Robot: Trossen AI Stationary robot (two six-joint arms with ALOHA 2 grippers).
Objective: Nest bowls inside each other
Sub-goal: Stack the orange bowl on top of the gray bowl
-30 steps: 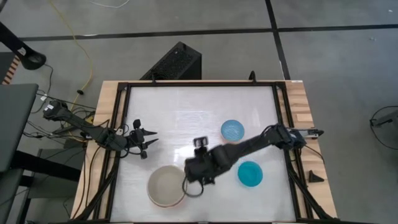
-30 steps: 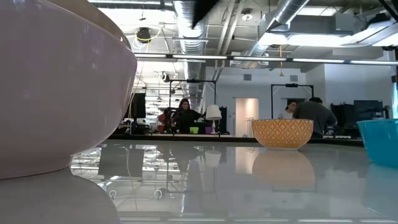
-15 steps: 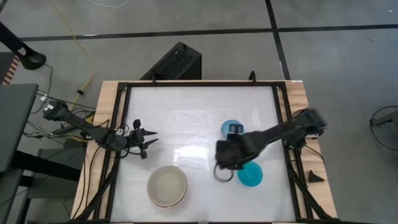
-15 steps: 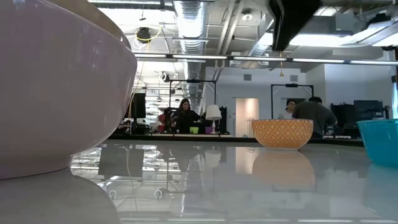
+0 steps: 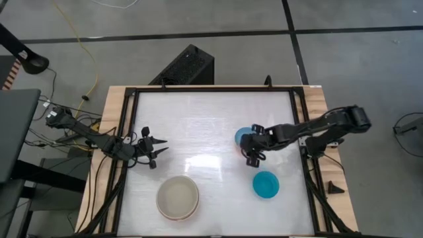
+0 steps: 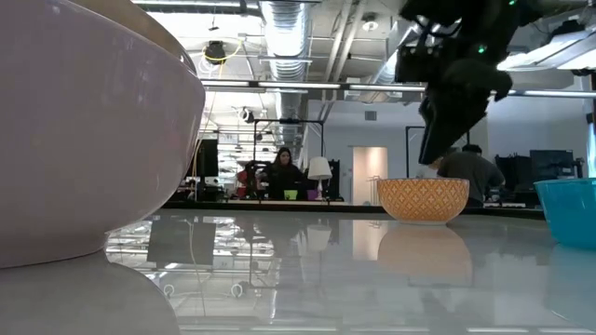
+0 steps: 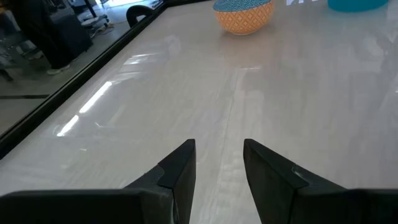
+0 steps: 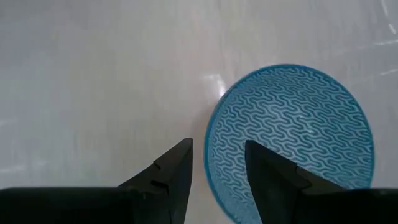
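A small light blue bowl (image 5: pixel 243 137), wave-patterned inside (image 8: pixel 292 140) and orange outside (image 6: pixel 422 199), stands on its foot on the white table, right of centre. My right gripper (image 5: pixel 252 158) hangs open just above it (image 6: pixel 433 154); in the right wrist view the bowl's rim lies under the gap between its fingers (image 8: pixel 217 155), untouched. A small teal bowl (image 5: pixel 266 185) stands nearer the front edge. A large bowl, pinkish outside and pale inside (image 5: pixel 177 198), stands at the front left (image 6: pixel 84 130). My left gripper (image 5: pixel 158 147) waits open at the left edge (image 7: pixel 217 158).
A black frame (image 5: pixel 211 88) borders the white tabletop, with wooden strips at its left and right sides. A wide bare stretch of table lies between the large bowl and the two small ones. People stand in the room beyond the far edge (image 6: pixel 279 172).
My right gripper has left the large bowl's rim and swung toward the table's right and far edges, sinking and rolling as it went, until it hangs over the light blue bowl. Its fingers have stayed open. No bowl has moved.
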